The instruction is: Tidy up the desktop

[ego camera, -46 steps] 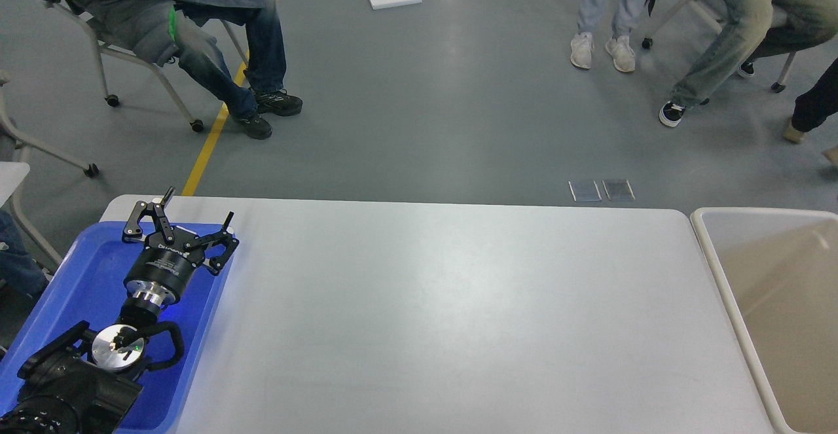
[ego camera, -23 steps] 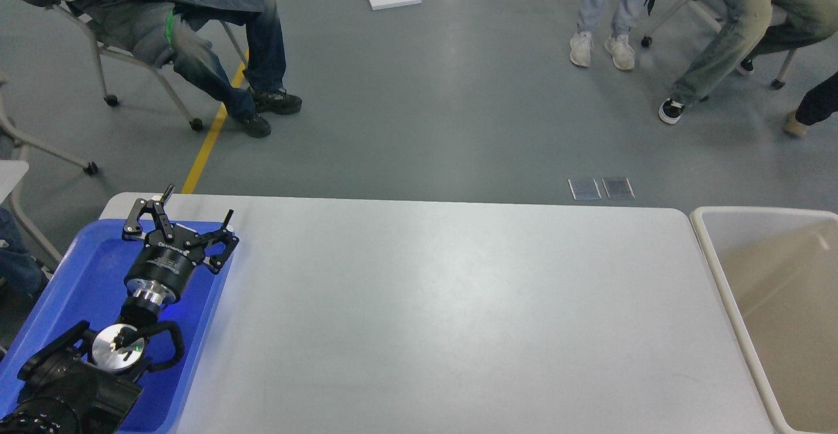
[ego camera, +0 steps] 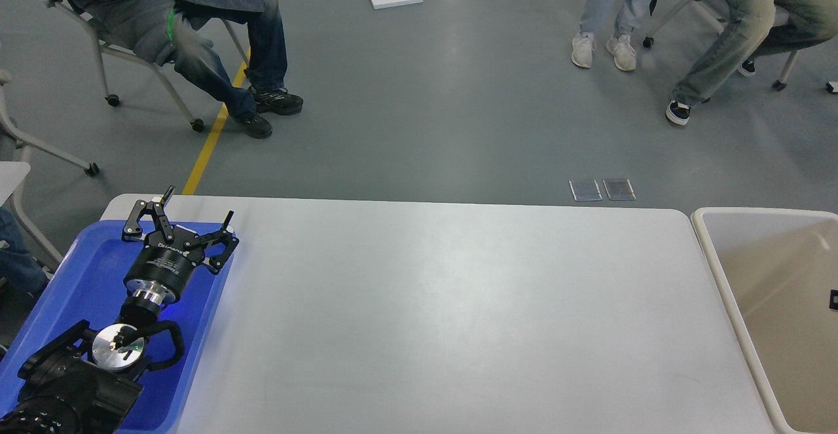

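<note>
The desktop (ego camera: 458,316) is a wide, light grey-white tabletop with rounded corners; nothing lies on its bare part. My left arm comes in from the lower left over a blue tray (ego camera: 72,290). My left gripper (ego camera: 198,203) is open and empty, its fingers spread above the tray's far right corner. My right gripper is out of view.
A beige bin with a cream rim (ego camera: 715,257) stands against the table's right end. A tiny dark bit (ego camera: 834,300) shows at the right edge over the bin; I cannot tell what it is. People sit on chairs beyond the table.
My left arm and gripper have not moved. A tiny dark bit has appeared at the right edge over the bin. The seated people shifted slightly.
</note>
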Robot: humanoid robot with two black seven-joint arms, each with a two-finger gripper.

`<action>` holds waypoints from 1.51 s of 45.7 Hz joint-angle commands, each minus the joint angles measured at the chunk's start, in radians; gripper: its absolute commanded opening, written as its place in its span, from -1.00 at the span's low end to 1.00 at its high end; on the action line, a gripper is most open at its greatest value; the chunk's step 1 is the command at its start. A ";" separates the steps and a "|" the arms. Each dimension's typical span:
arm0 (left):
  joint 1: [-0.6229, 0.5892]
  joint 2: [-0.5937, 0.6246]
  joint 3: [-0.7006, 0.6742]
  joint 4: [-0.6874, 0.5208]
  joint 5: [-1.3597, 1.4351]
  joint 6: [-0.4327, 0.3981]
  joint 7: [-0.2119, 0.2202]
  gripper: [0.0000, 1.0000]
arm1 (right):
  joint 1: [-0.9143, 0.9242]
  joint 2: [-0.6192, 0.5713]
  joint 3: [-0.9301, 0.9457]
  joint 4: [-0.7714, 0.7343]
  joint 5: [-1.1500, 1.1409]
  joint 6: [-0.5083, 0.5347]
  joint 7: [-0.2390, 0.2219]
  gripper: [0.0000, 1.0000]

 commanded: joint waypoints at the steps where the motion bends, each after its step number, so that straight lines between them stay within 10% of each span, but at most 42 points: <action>1: 0.000 0.000 0.000 0.000 0.000 0.000 0.000 1.00 | -0.051 0.032 0.005 -0.025 0.014 -0.032 -0.006 -1.00; 7: 0.000 0.000 0.000 0.000 0.000 0.000 0.000 1.00 | -0.054 0.043 0.007 -0.025 0.015 -0.049 -0.012 -1.00; 11: 0.000 0.000 0.002 0.000 0.000 0.000 0.000 1.00 | -0.052 0.043 0.013 -0.024 0.017 -0.069 -0.010 -0.36; 27: 0.000 0.000 0.000 0.000 0.000 0.000 0.000 1.00 | -0.040 0.029 0.046 -0.024 0.017 -0.072 -0.007 0.78; 57: 0.000 0.000 0.000 0.000 0.000 0.000 0.000 1.00 | 0.100 -0.050 0.344 0.022 -0.002 -0.056 -0.006 0.97; 69: 0.000 0.000 0.002 0.000 0.000 0.000 0.000 1.00 | 0.420 -0.259 0.346 0.168 -0.097 0.122 -0.007 0.98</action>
